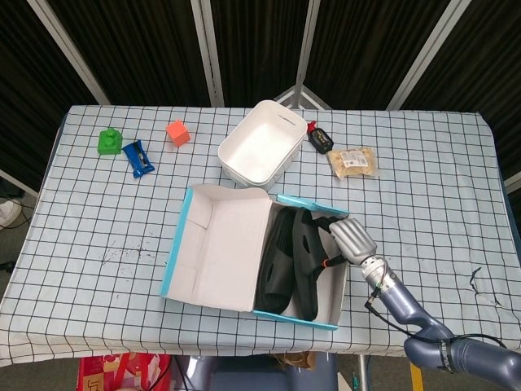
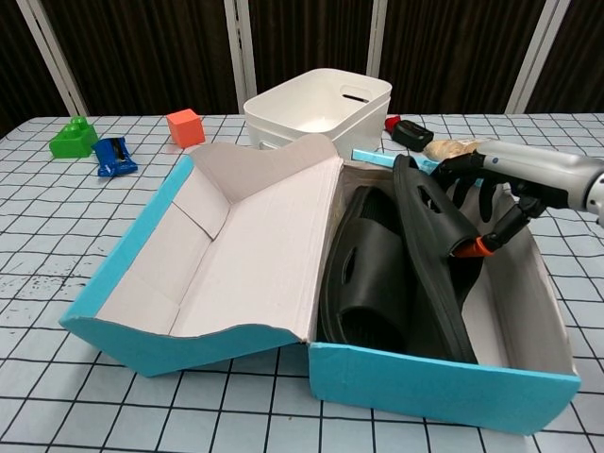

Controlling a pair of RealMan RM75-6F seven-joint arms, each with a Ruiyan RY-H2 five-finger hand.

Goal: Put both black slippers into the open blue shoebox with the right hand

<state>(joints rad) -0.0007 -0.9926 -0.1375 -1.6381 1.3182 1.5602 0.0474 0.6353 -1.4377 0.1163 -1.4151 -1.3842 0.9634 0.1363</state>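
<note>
Black fingers of the right hand were curled on the tilted second slipper, which leaned on the first slipper inside the blue shoebox. By judgement, it should be laid flat before release. That tilt was shown in the chest view; the top-down layout was given only by the head view.
</note>
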